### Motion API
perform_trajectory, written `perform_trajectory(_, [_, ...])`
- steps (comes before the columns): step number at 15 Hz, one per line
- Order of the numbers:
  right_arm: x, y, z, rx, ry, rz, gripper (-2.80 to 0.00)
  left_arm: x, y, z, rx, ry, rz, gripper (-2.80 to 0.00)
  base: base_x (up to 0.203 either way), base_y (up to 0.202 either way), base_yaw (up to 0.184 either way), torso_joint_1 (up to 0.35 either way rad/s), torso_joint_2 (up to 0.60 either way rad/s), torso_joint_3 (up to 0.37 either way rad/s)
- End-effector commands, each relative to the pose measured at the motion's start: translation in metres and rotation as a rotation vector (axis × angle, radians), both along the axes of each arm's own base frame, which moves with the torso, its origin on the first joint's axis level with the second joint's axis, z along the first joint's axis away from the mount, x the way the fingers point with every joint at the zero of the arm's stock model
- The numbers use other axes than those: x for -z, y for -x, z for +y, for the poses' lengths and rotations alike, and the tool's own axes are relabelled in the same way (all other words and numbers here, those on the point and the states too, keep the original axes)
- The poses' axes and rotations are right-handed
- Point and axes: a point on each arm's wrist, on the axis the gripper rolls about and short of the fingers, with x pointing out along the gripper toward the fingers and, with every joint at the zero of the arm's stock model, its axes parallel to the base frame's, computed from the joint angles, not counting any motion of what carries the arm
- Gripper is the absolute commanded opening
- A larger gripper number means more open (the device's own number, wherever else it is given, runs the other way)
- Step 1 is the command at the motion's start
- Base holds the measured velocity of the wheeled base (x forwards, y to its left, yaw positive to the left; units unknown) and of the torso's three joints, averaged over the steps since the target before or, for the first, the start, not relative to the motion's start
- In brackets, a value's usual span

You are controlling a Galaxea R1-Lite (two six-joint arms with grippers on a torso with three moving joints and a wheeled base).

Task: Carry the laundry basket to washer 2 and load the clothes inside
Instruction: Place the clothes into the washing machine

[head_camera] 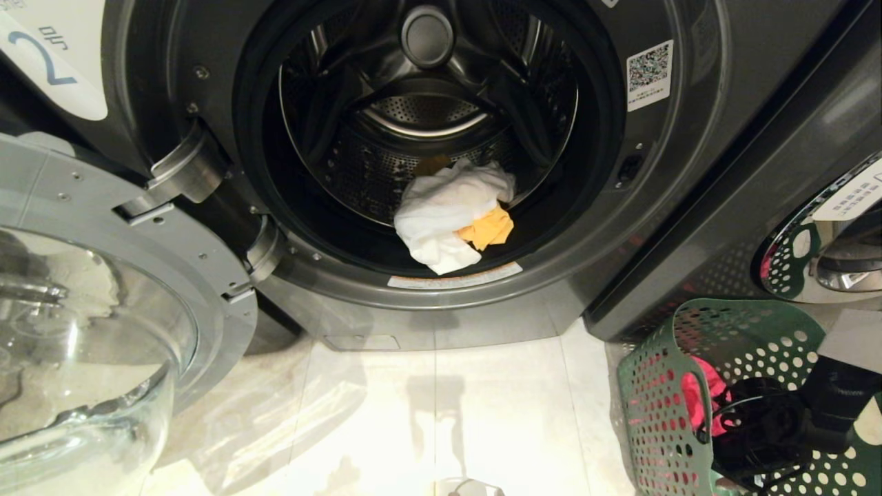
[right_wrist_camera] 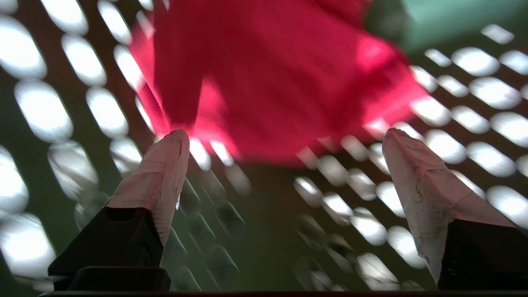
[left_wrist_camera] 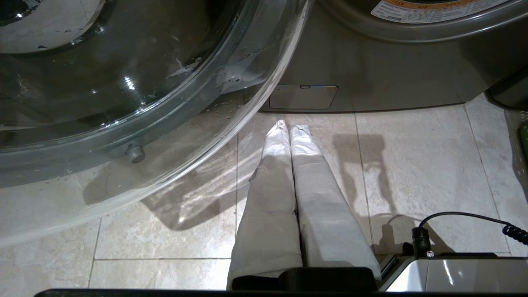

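Pale glossy floor tiles (head_camera: pixel 441 413) with thin grout lines run up to the foot of washer 2 (head_camera: pixel 689 172), a dark grey front-loader that fills most of the head view. A white label (head_camera: pixel 52 58) with a blue "2" sits at its upper left. Its round mouth faces the camera, and the perforated steel drum (head_camera: pixel 413 151) recedes straight back from it. The glass door (head_camera: pixel 89 331) is swung fully out on its hinge to the robot's left, its clear bowl bulging toward the camera. To the right stands a second dark machine (head_camera: pixel 834 234) with a chrome-rimmed door that mirrors the basket's holes.

Green and perforated, the laundry basket (head_camera: pixel 654 406) rests on the floor just beside the washer's right lower corner, open side up; its long axis cannot be told, since the frame cuts it off.

Of the clothes, a white garment (head_camera: pixel 441 213) lies at the front lip of the drum, with a yellow-orange one (head_camera: pixel 488 229) tucked against its right side. The pink-red garment (head_camera: pixel 696 399) lies inside the basket.

Reaching down into the basket, the right gripper (right_wrist_camera: pixel 284 136) has its fingers (right_wrist_camera: pixel 159 177) spread wide, tips just short of the pink-red cloth. The left gripper (left_wrist_camera: pixel 288 126) hangs low over the tiles near the door, fingers (left_wrist_camera: pixel 272 194) pressed together.
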Motion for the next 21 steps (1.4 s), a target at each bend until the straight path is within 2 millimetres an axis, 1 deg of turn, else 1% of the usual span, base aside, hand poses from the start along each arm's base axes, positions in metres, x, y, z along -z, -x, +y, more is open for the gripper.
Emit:
perform_trajectory(1, [0.026, -0.019, 0.011, 0.021, -0.020, -0.003, 0.00, 0.000, 0.000, 0.000, 0.000, 0.000, -0.001, -2.80, 0.000, 0.000, 0.000, 0.000, 0.00, 0.000])
perform_trajectory(3, [0.037, -0.032, 0.012, 0.032, 0.027, -0.027, 0.00, 0.000, 0.000, 0.000, 0.000, 0.000, -0.001, -2.80, 0.000, 0.000, 0.000, 0.000, 0.00, 0.000])
perform_trajectory(5, [0.049, -0.039, 0.014, 0.034, 0.057, -0.023, 0.00, 0.000, 0.000, 0.000, 0.000, 0.000, -0.001, -2.80, 0.000, 0.000, 0.000, 0.000, 0.00, 0.000])
perform_trajectory(7, [0.057, -0.037, 0.015, 0.038, 0.069, 0.000, 0.00, 0.000, 0.000, 0.000, -0.001, 0.000, -0.001, -2.80, 0.000, 0.000, 0.000, 0.000, 0.00, 0.000])
perform_trajectory(10, [0.073, -0.029, 0.016, 0.042, 0.060, 0.043, 0.00, 0.000, 0.000, 0.000, 0.000, 0.000, -0.001, -2.80, 0.000, 0.000, 0.000, 0.000, 0.00, 0.000])
perform_trajectory(14, [0.074, -0.026, 0.016, 0.041, 0.059, 0.057, 0.00, 0.000, 0.000, 0.000, -0.001, 0.000, -0.001, -2.80, 0.000, 0.000, 0.000, 0.000, 0.00, 0.000])
perform_trajectory(15, [0.075, -0.026, 0.016, 0.042, 0.058, 0.058, -2.80, 0.000, 0.000, 0.000, 0.000, 0.000, -0.001, -2.80, 0.000, 0.000, 0.000, 0.000, 0.00, 0.000])
perform_trajectory(19, [0.072, -0.023, 0.012, 0.056, 0.055, 0.073, -2.80, 0.000, 0.000, 0.000, 0.000, 0.000, -0.001, -2.80, 0.000, 0.000, 0.000, 0.000, 0.00, 0.000])
perform_trajectory(21, [0.063, -0.023, 0.005, 0.074, 0.052, 0.079, -2.80, 0.000, 0.000, 0.000, 0.000, 0.000, -0.001, -2.80, 0.000, 0.000, 0.000, 0.000, 0.00, 0.000])
